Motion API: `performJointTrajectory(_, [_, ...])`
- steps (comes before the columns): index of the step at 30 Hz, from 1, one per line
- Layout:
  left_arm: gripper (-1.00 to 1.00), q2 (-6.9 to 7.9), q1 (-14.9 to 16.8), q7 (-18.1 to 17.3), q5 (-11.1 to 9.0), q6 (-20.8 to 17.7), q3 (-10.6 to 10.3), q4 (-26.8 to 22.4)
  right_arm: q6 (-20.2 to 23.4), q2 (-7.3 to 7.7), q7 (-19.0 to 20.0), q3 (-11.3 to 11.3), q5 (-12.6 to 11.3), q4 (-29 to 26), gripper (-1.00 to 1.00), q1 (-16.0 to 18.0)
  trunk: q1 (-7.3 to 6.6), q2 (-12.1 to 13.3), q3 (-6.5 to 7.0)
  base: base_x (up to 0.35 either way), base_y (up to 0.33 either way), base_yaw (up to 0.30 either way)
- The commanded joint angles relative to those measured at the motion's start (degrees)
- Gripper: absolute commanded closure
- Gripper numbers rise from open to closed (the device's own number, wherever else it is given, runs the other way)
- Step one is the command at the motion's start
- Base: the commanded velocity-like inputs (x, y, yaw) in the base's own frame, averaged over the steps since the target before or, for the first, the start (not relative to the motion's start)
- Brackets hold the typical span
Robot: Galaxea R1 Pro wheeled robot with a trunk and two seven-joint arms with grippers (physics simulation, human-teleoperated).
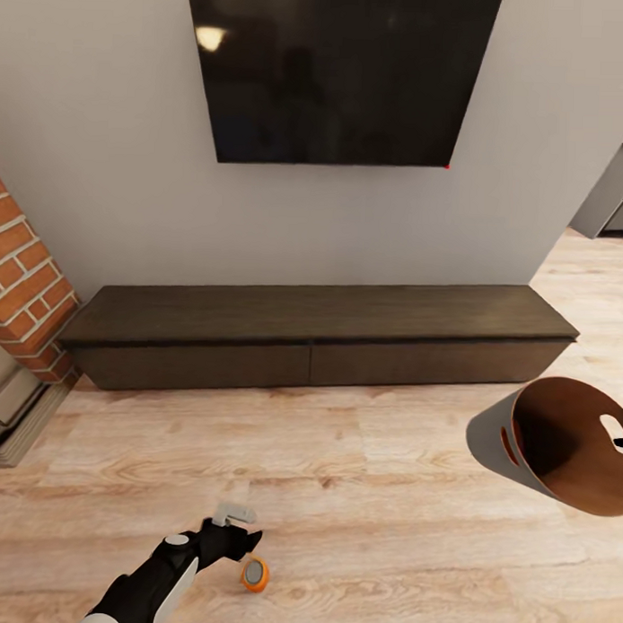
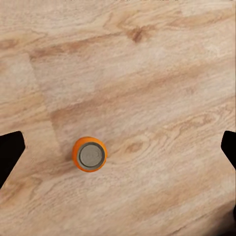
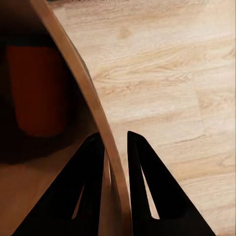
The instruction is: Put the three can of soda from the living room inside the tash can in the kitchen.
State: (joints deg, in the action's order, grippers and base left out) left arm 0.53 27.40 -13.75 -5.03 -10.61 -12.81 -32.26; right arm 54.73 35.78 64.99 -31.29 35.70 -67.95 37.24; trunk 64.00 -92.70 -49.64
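1. Pickup time, by the look of it: the left gripper [image 1: 235, 524] hangs low over the wood floor [image 1: 342, 456], and an orange soda can [image 1: 255, 575] stands upright just beside it. In the left wrist view the orange soda can [image 2: 89, 154] shows its grey top between the two dark fingertips [image 2: 10, 152], which are spread wide apart and hold nothing.

2. Over on the right, the trash can [image 1: 558, 441] is carried tilted in the air, its coppery inside facing the camera. The right gripper [image 3: 116, 147] pinches the rim of the trash can [image 3: 73, 69], one finger inside the wall and one outside, closed snugly on it.

3. Something dark reddish-orange sits down inside the bin in the right wrist view; it could be a can already dropped in, but it is too shadowed to say.

4. Next move, as I read it: lower the left gripper so the fingers straddle the can, which sits off-centre toward one finger, then close, lift and carry it across to the bin's mouth.

5. Surroundings: living room, pale plank floor, long dark low cabinet [image 1: 320, 334] against the wall, black TV [image 1: 342, 75] above it, brick fireplace [image 1: 25, 283] at the left edge.
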Motion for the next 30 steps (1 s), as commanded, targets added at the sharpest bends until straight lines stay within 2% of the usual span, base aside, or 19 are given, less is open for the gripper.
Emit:
performJointTrajectory(1, [-1.0, 0.0, 0.0, 0.0, -0.2, 0.0, 0.1, 0.0, 0.6, -0.01, 0.4, 0.0, -0.7, 0.0, 1.0, 0.0, 0.0, 0.0, 0.09, -0.012, 0.241, -0.018])
performJointTrajectory(8, [-1.0, -0.04, 0.0, 0.0, -0.5, 0.1, 0.3, -0.4, 0.6, -0.05, 0.4, 0.7, -0.6, 0.0, 1.0, 0.0, 0.0, 0.0, 0.6, -0.008, 0.099, -0.007])
performJointTrajectory(12, [-1.0, 0.04, 0.0, -0.1, -0.7, -0.5, 0.5, -0.5, 0.6, -0.1, 0.2, 4.9, 0.9, 0.0, 1.0, 0.0, 0.0, 0.0, 0.7, -0.001, 0.015, -0.001])
performJointTrajectory(14, [-1.0, 0.0, 0.1, 0.0, -0.7, -0.9, 0.6, -0.3, 0.6, -0.25, 0.2, 6.2, 1.7, 0.0, 1.0, -0.1, 0.0, 0.0, 0.71, 0.0, 0.005, 0.0])
performJointTrajectory(20, [-1.0, -0.08, 0.1, 0.3, -0.8, -4.8, 0.7, -0.1, 0.5, -0.23, 0.2, 7.0, 2.1, -0.1, 1.0, -0.1, 0.0, 0.0, 0.72, 0.0, 0.001, 0.0])
performJointTrajectory(26, [-1.0, -0.09, 0.2, 0.4, -0.8, -5.5, 0.7, -0.1, 0.5, -0.04, 0.3, 7.0, 2.2, -0.2, 1.0, 0.0, 0.0, 0.0, 0.72, 0.0, 0.0, 0.0])
performJointTrajectory(30, [-1.0, -0.09, 0.2, 0.5, -0.8, -5.7, 0.8, -0.1, 0.6, 0.11, 0.4, 7.3, 2.2, -0.3, 1.0, 0.1, 0.88, -1.6, 0.0, 0.0, 0.0, 0.0])
